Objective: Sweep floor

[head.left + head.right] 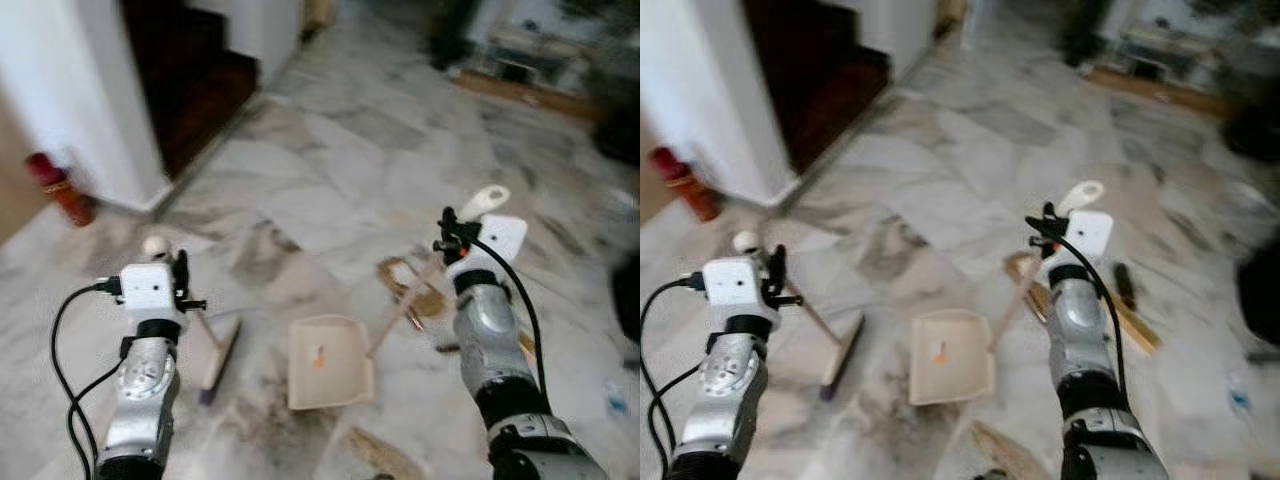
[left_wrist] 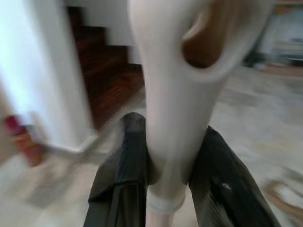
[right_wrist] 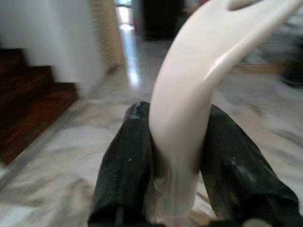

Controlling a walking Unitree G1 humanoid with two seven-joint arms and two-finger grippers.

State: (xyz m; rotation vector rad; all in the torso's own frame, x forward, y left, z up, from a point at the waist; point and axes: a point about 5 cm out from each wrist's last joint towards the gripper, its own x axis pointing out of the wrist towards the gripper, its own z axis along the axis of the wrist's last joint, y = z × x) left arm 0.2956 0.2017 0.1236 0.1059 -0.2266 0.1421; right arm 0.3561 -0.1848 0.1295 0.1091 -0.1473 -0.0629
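My left gripper is shut on the cream handle of a broom. The broom's stick slants down to its brush head, which rests on the marble floor. My right gripper is shut on the cream handle of a dustpan. The handle's looped end sticks up above the fingers. The beige pan lies flat on the floor between the two arms, just right of the brush head. Brown scraps of litter lie beyond the pan.
A white pillar and dark wooden stairs stand at the left rear, with a red canister beside the pillar. Blurred furniture lines the far right. A dark object sits at the right edge.
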